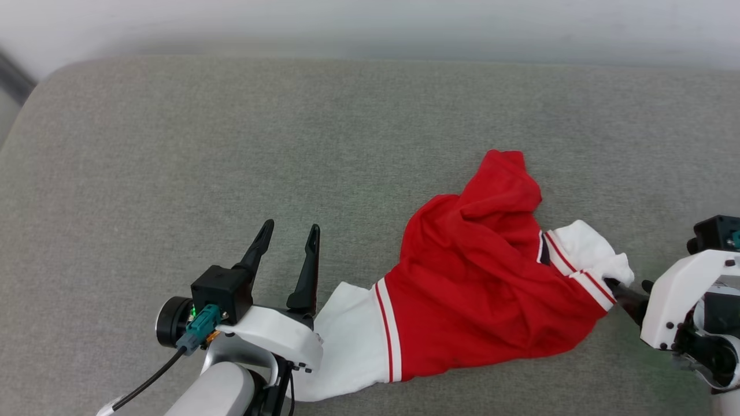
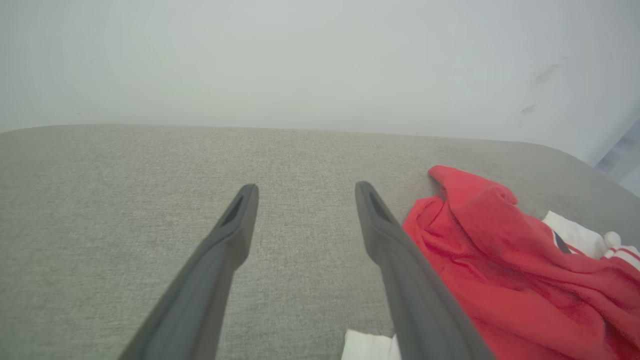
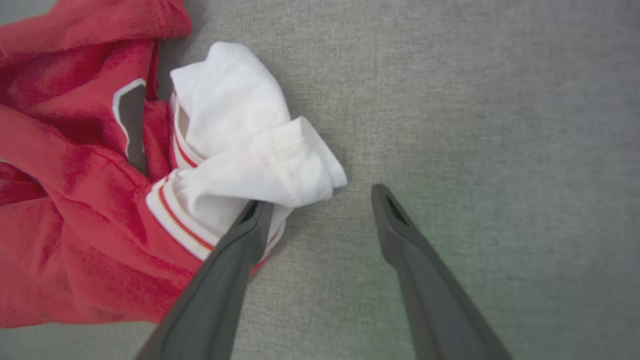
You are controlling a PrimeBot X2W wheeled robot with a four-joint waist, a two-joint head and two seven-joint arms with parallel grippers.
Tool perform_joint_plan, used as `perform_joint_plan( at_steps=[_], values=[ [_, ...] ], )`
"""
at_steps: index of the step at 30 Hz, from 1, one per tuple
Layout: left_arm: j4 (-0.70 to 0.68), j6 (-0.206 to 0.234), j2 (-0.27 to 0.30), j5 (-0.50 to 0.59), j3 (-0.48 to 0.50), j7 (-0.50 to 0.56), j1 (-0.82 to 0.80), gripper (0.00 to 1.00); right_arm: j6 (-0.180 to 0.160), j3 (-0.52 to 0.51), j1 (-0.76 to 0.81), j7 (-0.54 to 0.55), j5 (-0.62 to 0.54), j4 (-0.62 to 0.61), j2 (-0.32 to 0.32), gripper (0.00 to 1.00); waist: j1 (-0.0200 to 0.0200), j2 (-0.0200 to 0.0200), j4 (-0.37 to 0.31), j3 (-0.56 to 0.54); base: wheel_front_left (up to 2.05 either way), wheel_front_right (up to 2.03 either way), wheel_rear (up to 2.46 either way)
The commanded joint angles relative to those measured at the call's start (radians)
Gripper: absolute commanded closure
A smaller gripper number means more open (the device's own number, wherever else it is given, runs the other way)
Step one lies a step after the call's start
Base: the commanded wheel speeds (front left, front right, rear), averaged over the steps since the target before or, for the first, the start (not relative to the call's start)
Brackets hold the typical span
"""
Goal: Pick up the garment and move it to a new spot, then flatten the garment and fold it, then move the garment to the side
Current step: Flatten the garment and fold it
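The garment (image 1: 474, 271) lies crumpled on the grey cushion: red body, white sleeves with red-and-white trim, a bit of black lettering showing. One white sleeve (image 1: 352, 341) spreads toward the front left, the other (image 3: 245, 145) is bunched at the right. My left gripper (image 1: 287, 237) stands open just left of the garment (image 2: 500, 260), nothing between its fingers. My right gripper (image 3: 320, 200) is open at the bunched sleeve's edge; its left finger (image 3: 250, 225) touches or slips under the white cloth, its right finger (image 3: 395, 220) is over bare cushion. In the head view its tips (image 1: 627, 294) meet the sleeve.
The grey fabric cushion (image 1: 231, 144) spreads wide to the left and back of the garment. A pale wall (image 2: 300, 60) rises behind its far edge. The cushion's rounded corner (image 1: 52, 75) is at the back left.
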Motion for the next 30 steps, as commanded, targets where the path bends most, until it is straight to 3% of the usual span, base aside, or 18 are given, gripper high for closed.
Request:
perform_joint_plan(
  at_steps=[1, 6, 7, 8, 9, 15, 21, 26, 30],
  values=[
    [0.002, -0.004, 0.002, 0.002, -0.001, -0.001, -0.011, 0.00, 0.000, 0.010, -0.014, -0.011, -0.002, 0.020, -0.004, 0.00, 0.0000, 0.0000, 0.017, 0.015, 0.00, 0.00, 0.00],
    [0.011, -0.003, -0.003, -0.001, -0.001, -0.006, -0.017, 0.00, 0.000, 0.040, -0.016, 0.020, 0.020, 0.144, 0.022, 0.00, 0.0000, 0.0000, 0.042, 0.023, 0.00, 0.00, 0.00],
    [0.014, -0.002, -0.003, -0.003, 0.001, -0.008, -0.015, 0.00, 0.000, 0.050, -0.016, 0.026, 0.023, 0.156, 0.023, 0.60, 0.0000, 0.0000, 0.044, 0.022, 0.00, 0.00, 0.00],
    [0.015, -0.001, -0.004, -0.005, 0.003, -0.008, -0.013, 0.00, 0.000, 0.054, -0.018, 0.023, 0.029, 0.162, 0.024, 0.94, 0.0000, 0.0000, 0.045, 0.020, 0.00, 0.00, 0.00],
    [0.018, 0.000, -0.005, -0.007, 0.004, -0.011, -0.008, 0.00, 0.000, 0.058, -0.020, 0.019, 0.034, 0.159, 0.022, 1.00, 0.0000, 0.0000, 0.045, 0.015, 0.00, 0.00, 0.00],
    [0.026, 0.006, -0.005, -0.014, 0.007, -0.017, 0.016, 0.00, 0.000, 0.060, -0.047, -0.034, 0.027, 0.018, -0.040, 1.00, 0.0000, 0.0000, 0.020, -0.026, 0.00, 0.00, 0.00],
    [0.034, 0.006, -0.012, -0.020, 0.005, -0.024, 0.035, 0.00, 0.000, 0.003, -0.026, -0.007, -0.022, -0.176, -0.070, 1.00, 0.0000, 0.0000, -0.016, -0.076, 0.00, 0.00, 0.00],
    [0.031, 0.016, -0.015, -0.023, 0.004, -0.026, 0.049, 0.00, 0.000, -0.147, 0.038, 0.083, -0.093, -0.287, -0.035, 1.00, 0.0000, 0.0000, -0.039, -0.096, 0.00, 0.00, 0.00],
    [0.028, 0.015, -0.012, -0.023, 0.005, -0.028, 0.058, 0.00, 0.000, -0.283, 0.117, 0.138, -0.132, -0.289, 0.026, 1.00, 0.0000, 0.0000, -0.048, -0.095, 0.00, 0.00, 0.00]
  ],
)
